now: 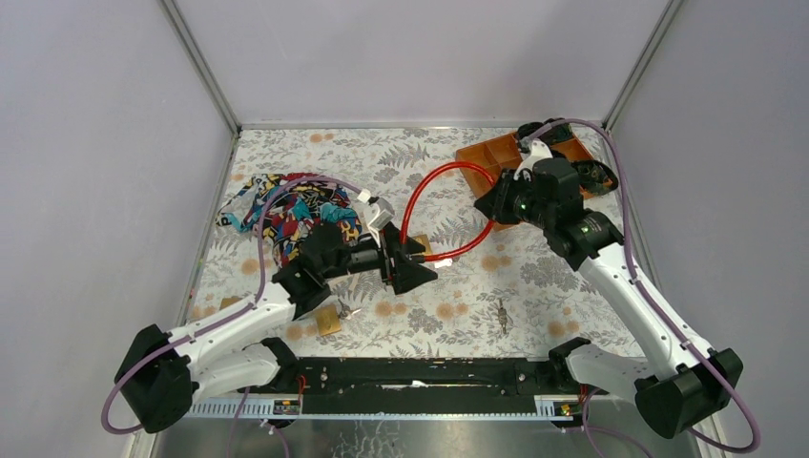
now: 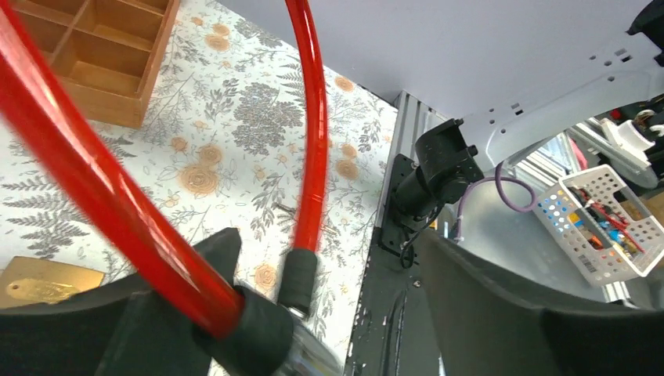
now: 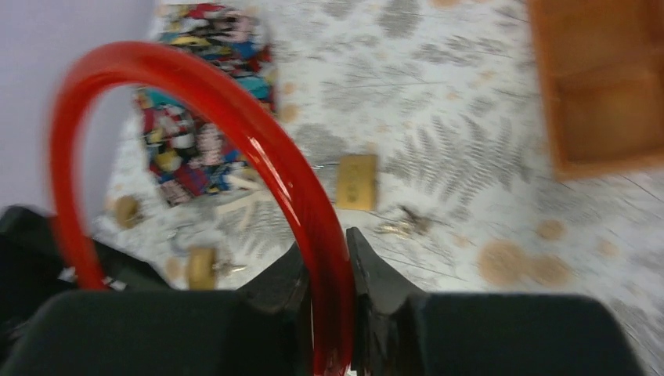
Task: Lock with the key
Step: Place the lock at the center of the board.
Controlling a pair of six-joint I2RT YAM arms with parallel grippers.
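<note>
A red cable lock (image 1: 441, 172) loops over the middle of the floral table. My right gripper (image 1: 496, 202) is shut on the red cable (image 3: 235, 110), which runs up between its fingers (image 3: 325, 251). Lower down, my left gripper (image 1: 412, 265) is at the lock's black ends. In the left wrist view its jaws (image 2: 333, 243) stand apart: the black end piece (image 2: 297, 278) and the cable (image 2: 309, 117) lie against the left finger, clear of the right one. A small key (image 1: 502, 315) lies on the table near the front.
A brass padlock (image 1: 329, 320) with a bunch of keys (image 1: 349, 310) lies under the left arm. A patterned cloth (image 1: 286, 205) lies at the left. A wooden compartment tray (image 1: 496, 153) stands at the back right. The black rail (image 1: 420, 372) runs along the near edge.
</note>
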